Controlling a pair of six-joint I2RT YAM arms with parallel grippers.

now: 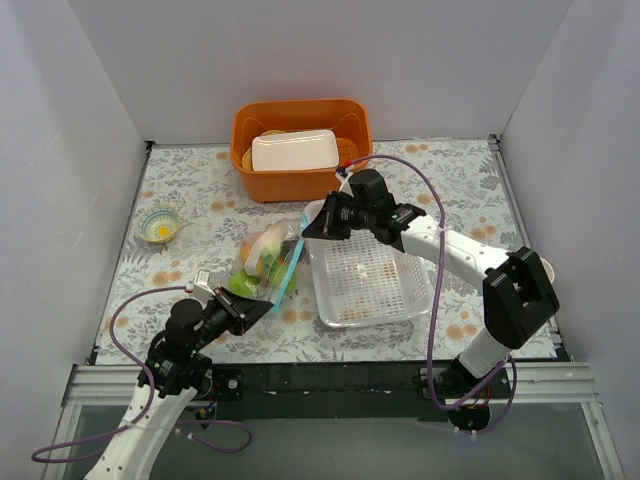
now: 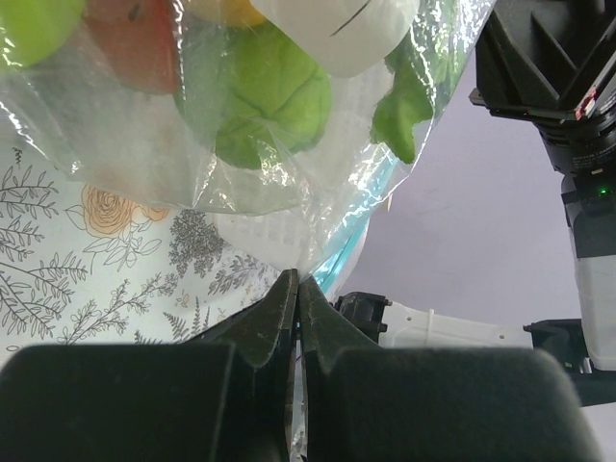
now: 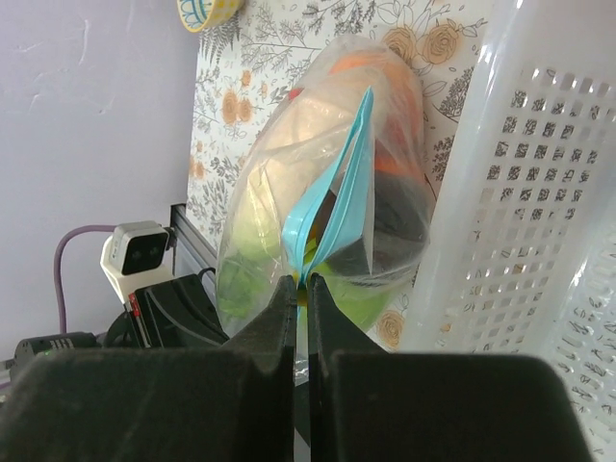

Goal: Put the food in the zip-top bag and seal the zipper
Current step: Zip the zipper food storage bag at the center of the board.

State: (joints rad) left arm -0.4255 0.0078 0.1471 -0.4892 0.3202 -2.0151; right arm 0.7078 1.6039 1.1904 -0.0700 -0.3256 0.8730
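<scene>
Left pincer (image 1: 262, 305): closed together, clamped on the near lower corner of the zip-top bag (image 1: 262, 250), close by the zipper (image 1: 291, 268). From its own wrist camera, fingers (image 2: 274, 313) pressed against each other with thin clear plastic caught between them.

Right pincer (image 1: 308, 231): also together, clamped on the other end of the zipper, at the mouth of the bag.

Bag stretched between the two pincers, over the flowered surface (image 1: 190, 200), just beside the left wall of the white mesh basket (image 1: 370, 285). Cannot tell whether its underside touches the surface.

Inside the bag, the food (image 1: 255, 262): green pieces, something orange-red, a white radish (image 2: 337, 29) with green leaves (image 2: 274, 101).

From the right wrist camera, zipper visible as two blue-teal bands, joined at the end away from the fingers and parted a little close to them.

At the back of the surface, an orange tub (image 1: 250, 140) with a white container (image 1: 292, 150) in it. At the left, a small patterned bowl (image 1: 158, 226), well apart from the bag.
</scene>
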